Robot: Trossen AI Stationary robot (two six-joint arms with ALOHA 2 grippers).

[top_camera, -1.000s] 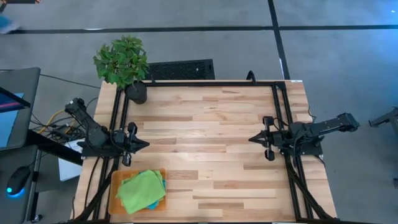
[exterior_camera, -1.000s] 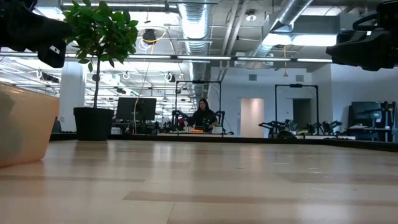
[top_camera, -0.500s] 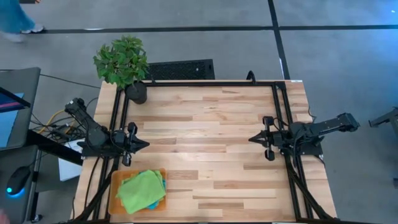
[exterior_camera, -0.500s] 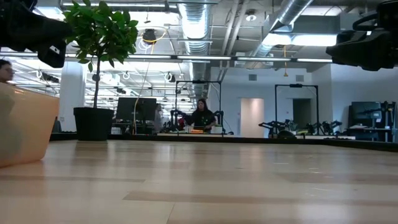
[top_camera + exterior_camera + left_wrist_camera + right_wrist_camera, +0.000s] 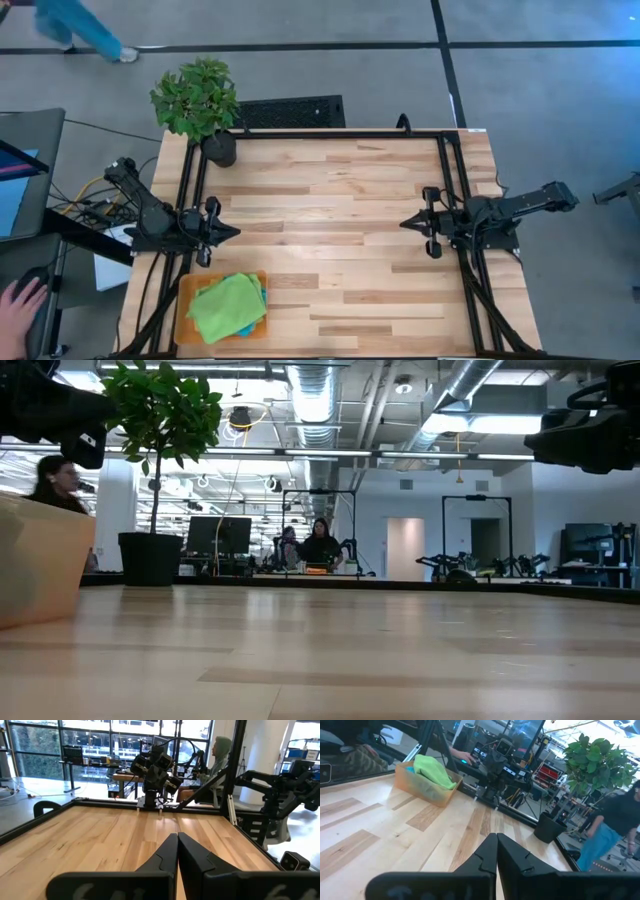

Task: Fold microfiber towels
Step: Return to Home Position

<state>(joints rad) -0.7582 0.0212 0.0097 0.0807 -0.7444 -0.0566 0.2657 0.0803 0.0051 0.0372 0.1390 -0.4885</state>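
Well, the towels [image 5: 230,308] are in the orange tray [image 5: 183,312], which sits at one corner of the table [image 5: 340,180]. A green towel [image 5: 225,305] lies on top, loosely folded and heaped above the rim. A strip of teal towel [image 5: 263,294] peeks out from under it on the side facing the table's middle.

The left gripper [image 5: 236,232] hangs just beyond the tray, between it and the plant [image 5: 197,98], and touches neither. Its jaws are pressed together, the two fingers meeting in a thin line and holding nothing. The right gripper [image 5: 403,222] is well apart from the tray, across the boards on the opposite side. It points back toward the left gripper, jaws likewise pressed together and empty.

Off the table, past the tray's outer side, a person's hand [image 5: 20,303] rests on the computer mouse on the dark desk. Farther off, beyond the plant, someone in blue [image 5: 85,30] is on the grey floor.
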